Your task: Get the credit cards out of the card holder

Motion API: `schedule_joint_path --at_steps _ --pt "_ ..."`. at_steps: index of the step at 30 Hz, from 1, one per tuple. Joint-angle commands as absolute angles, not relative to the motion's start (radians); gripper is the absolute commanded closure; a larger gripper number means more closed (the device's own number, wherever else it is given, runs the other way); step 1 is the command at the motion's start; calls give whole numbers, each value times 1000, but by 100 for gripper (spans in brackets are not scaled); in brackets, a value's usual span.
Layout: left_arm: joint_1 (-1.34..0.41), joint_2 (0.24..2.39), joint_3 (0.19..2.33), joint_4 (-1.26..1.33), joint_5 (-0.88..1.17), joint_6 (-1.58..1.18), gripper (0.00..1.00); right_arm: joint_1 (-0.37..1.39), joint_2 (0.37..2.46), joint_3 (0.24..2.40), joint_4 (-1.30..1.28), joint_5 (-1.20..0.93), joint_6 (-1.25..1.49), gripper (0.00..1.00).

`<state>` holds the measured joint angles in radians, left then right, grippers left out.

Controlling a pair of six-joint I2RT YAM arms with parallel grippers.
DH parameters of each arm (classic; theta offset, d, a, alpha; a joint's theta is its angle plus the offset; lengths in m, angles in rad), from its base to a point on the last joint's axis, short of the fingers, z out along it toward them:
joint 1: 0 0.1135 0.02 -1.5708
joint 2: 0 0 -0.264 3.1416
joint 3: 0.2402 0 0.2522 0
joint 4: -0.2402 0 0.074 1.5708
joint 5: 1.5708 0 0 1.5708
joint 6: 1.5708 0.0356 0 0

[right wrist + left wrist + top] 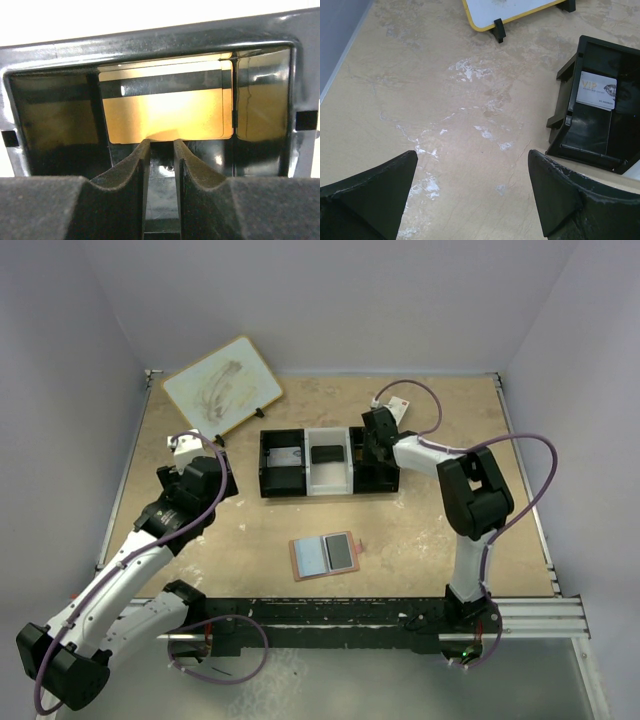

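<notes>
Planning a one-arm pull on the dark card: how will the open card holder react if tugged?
The card holder lies open and flat, small and thin, so it is probably light and would slide on the smooth table instead of staying put. Its fold down the middle suggests it would flop if lifted by one half.

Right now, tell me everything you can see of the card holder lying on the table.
The card holder lies open and flat on the table, on the arms' side of the three-compartment tray and clear of it, turned slightly off square. It shows only in the top view. A salmon-tan border that looks like leather frames two panels. The left panel is pale bluish and glossy, and the right one shows a dark card. Whether the left pocket holds anything is too small to tell. Only the table touches it.
</notes>
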<state>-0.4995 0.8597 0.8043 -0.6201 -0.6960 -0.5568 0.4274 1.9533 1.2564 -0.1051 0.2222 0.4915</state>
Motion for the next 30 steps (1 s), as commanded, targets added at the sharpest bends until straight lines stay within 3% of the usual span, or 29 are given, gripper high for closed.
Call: schedule_joint_path --at_steps 1,11,20,30 --pt "-499 860 802 -601 -713 -557 11 436 1989 1292 -86 279 531 72" --pt "-499 853 802 -590 -696 -545 11 442 1910 1261 -87 243 517 70" --pt "-499 861 800 -582 -675 -538 11 443 1643 1203 -131 211 510 56" --pt "-500 865 767 -464 -335 -459 10 574 1219 737 101 -52 686 45"
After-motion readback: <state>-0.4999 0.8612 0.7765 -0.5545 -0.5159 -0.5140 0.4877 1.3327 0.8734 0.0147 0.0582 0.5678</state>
